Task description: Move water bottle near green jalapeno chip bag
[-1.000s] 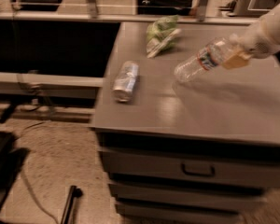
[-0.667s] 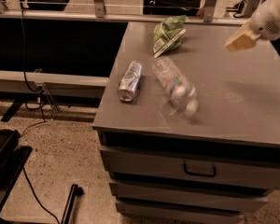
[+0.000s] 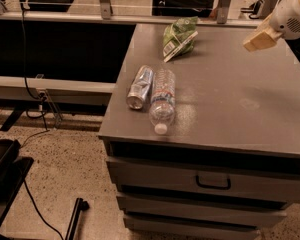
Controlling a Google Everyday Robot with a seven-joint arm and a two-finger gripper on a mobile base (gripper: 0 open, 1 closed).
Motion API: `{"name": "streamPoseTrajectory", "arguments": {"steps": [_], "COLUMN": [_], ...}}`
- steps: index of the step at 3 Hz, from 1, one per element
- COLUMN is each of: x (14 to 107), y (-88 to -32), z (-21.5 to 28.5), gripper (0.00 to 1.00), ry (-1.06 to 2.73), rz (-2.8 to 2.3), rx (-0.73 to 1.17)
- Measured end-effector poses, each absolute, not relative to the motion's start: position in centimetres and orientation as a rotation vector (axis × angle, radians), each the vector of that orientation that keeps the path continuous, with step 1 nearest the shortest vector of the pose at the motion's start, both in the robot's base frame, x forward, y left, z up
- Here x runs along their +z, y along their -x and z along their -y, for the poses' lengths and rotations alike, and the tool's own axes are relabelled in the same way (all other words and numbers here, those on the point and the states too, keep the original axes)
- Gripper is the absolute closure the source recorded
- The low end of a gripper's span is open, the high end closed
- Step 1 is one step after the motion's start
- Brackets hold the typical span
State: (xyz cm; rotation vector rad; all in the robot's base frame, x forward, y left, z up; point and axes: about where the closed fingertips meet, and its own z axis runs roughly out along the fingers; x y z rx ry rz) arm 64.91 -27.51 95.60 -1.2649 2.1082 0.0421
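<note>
Water bottle (image 3: 162, 98) lies flat against can (image 3: 140, 86) at table (image 3: 230, 99) front, apart from green jalapeno chip bag (image 3: 179, 36). My claw (image 3: 260, 38) hovers far right, empty; gape cannot tell. Next, I judge: grasp bottle, shift rearward.

The water bottle (image 3: 162, 100) is clear with a white cap and a light band. The green jalapeno chip bag (image 3: 180, 36) is green and white. The can (image 3: 140, 86) is silver, the desk (image 3: 230, 94) grey. The tan gripper (image 3: 258, 40) is at the far right.
</note>
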Motion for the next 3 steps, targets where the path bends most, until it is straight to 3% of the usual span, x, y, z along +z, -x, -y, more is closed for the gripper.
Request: {"name": "streamPoseTrajectory", "arguments": {"steps": [2,3], "x": [95.04,94.93], "y": [-65.17,-65.22], "z": [27.14,27.07], "gripper": [0.01,0.00], "ry": [1.272,1.274], "rz": [-2.110,-2.111], "rx": [0.052,0.054]}}
